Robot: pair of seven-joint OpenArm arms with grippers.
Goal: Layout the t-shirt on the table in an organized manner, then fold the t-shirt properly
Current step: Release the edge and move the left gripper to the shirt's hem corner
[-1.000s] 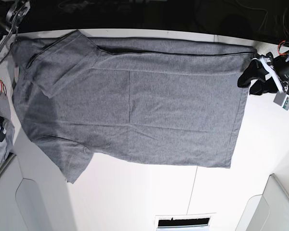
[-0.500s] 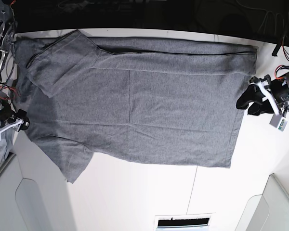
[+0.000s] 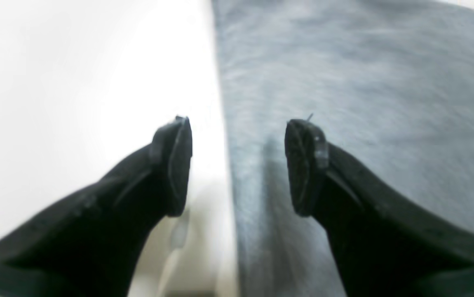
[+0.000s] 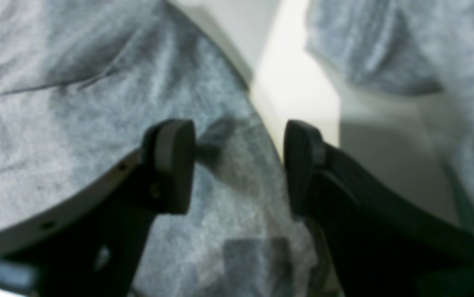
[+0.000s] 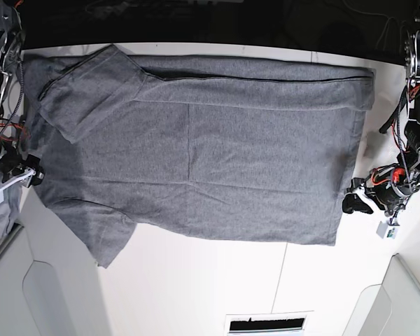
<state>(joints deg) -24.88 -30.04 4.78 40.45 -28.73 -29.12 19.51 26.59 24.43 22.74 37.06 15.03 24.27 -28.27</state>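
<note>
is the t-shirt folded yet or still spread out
Partly folded: the t-shirt lies spread on the table, with its far long edge and one sleeve turned over the body; the near sleeve sticks out flat.

The left end effector (image 3: 237, 165) hung with its two black fingers (image 3: 303, 165) spread wide, nothing between them. The right end effector (image 4: 239, 165) was likewise spread wide and empty. In the base view both arms sat low at opposite sides.
</note>
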